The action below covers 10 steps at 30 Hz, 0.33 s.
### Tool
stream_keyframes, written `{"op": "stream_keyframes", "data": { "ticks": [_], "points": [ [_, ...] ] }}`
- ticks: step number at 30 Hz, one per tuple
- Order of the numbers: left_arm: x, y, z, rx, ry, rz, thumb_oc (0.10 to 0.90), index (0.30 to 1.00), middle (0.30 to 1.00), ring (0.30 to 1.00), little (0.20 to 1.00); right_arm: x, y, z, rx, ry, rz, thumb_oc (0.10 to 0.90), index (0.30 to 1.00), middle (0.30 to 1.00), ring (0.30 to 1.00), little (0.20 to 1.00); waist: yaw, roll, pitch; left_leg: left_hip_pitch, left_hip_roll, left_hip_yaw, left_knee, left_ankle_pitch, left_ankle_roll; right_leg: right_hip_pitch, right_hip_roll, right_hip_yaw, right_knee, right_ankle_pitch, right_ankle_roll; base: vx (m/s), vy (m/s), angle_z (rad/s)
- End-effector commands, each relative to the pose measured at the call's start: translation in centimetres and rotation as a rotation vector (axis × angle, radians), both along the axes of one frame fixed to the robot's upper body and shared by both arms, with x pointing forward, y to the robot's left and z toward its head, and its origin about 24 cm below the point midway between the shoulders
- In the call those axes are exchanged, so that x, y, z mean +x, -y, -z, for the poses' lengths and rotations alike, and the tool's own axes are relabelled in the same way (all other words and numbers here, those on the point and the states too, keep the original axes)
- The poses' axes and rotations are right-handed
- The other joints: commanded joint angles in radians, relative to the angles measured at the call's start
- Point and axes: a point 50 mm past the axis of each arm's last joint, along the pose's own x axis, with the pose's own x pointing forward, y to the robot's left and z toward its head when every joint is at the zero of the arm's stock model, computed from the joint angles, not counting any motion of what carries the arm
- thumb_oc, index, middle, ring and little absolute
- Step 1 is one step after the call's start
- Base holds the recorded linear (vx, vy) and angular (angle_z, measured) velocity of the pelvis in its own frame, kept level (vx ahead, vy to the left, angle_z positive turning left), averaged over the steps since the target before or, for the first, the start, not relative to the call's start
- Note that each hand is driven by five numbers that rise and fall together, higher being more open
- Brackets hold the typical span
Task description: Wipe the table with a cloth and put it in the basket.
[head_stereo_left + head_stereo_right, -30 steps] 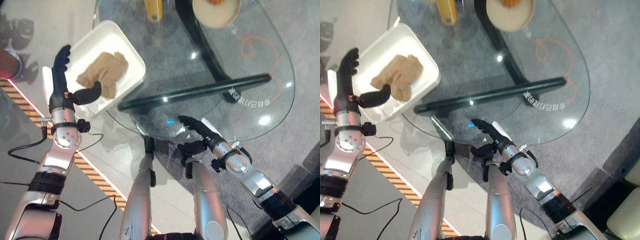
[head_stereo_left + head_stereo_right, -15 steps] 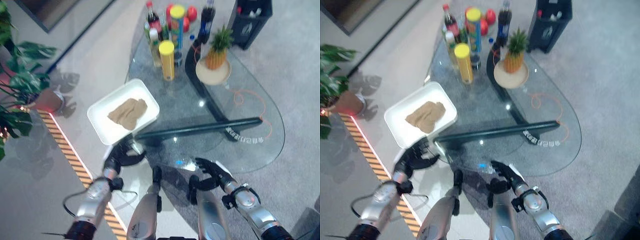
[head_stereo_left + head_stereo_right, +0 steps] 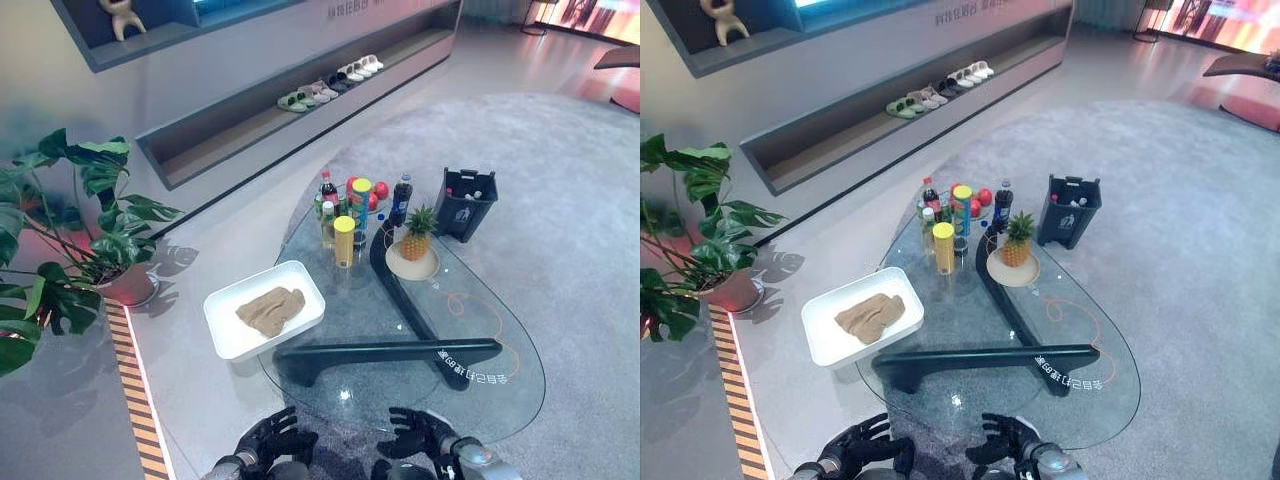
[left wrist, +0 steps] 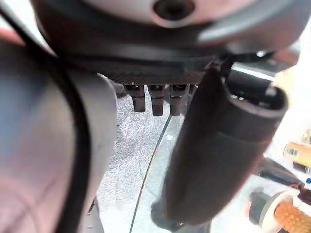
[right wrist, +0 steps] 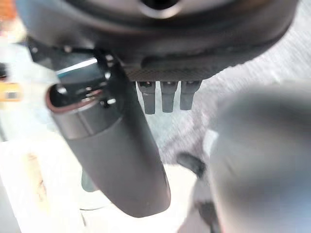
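the crumpled tan cloth (image 3: pixel 270 309) lay in the white rectangular basket (image 3: pixel 222 335), both robot hands (image 3: pixel 268 442) (image 3: pixel 420 438) withdrawn, empty, fingers loose: task seemingly done.

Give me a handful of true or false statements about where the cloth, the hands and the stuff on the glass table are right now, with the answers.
1. The crumpled tan cloth lies in the white rectangular basket. True.
2. The left hand is curled round the cloth. False: it hangs near the table's close edge, holding nothing, apart from the basket.
3. A pineapple stands on a round cream plate on the oval glass table. True.
4. The black bin stands on the table top. False: it stands on the grey carpet beyond the table's far end.
5. The right hand has relaxed fingers and holds nothing. True.
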Motion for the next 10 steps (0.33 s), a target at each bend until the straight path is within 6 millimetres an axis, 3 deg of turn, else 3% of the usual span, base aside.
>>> {"op": "stream_keyframes", "data": {
  "ticks": [1, 10],
  "points": [
    [1.6, 0.9, -0.3, -0.132, 0.021, -0.018, 0.8, 0.9, 0.9, 0.9, 0.9, 1.1, -2.0, -0.1, 0.121, -0.003, 0.053, 0.8, 0.9, 0.9, 0.9, 0.9, 0.0, -0.067, 0.016, 0.089, -0.064, 0.043, 0.006, -0.037, -0.01, 0.163, -0.003, 0.047, -0.389, 0.236, 0.049, 0.04, -0.011, -0.02],
    [0.4, 1.5, 0.7, -0.179, -0.056, -0.047, 0.8, 0.9, 0.9, 0.9, 0.9, -1.4, -1.3, 1.7, 0.058, -0.17, 0.161, 0.8, 0.9, 0.9, 0.9, 0.9, -0.01, -0.049, -0.012, 0.137, -0.049, 0.057, -0.045, -0.035, -0.01, 0.189, 0.001, 0.06, -0.406, 0.232, 0.05, 0.03, 0.01, -0.03]
  ]
}}
